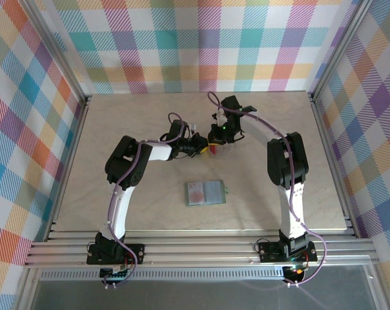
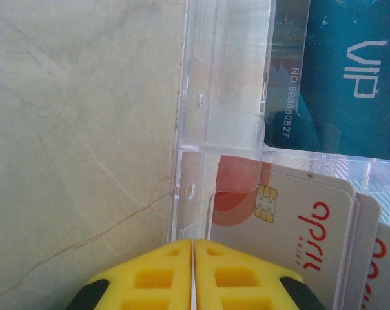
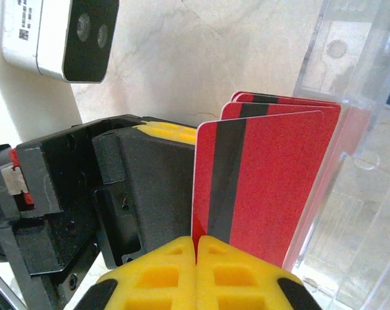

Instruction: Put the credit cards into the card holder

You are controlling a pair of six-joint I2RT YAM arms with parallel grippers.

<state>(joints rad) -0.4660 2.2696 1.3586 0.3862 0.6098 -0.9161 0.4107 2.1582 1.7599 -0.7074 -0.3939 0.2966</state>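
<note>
Near the middle of the tabletop [image 1: 117, 123], toward its far edge, the right gripper [image 3: 196, 253] had its jaws closed on the front red card [image 3: 272, 187], pinching one edge, probably to draw it out of the clear plastic rack [image 3: 359, 194]. The left gripper [image 2: 193, 261] sat closed at the rack's corner beside the pale cards [image 2: 292, 213] and blue card [image 2: 350, 77], seemingly bracing it; whether it pinched the wall I could not tell. The card holder [image 1: 206, 192] lay open closer to the near edge, apart from both, with bare tabletop all round for the carry.
</note>
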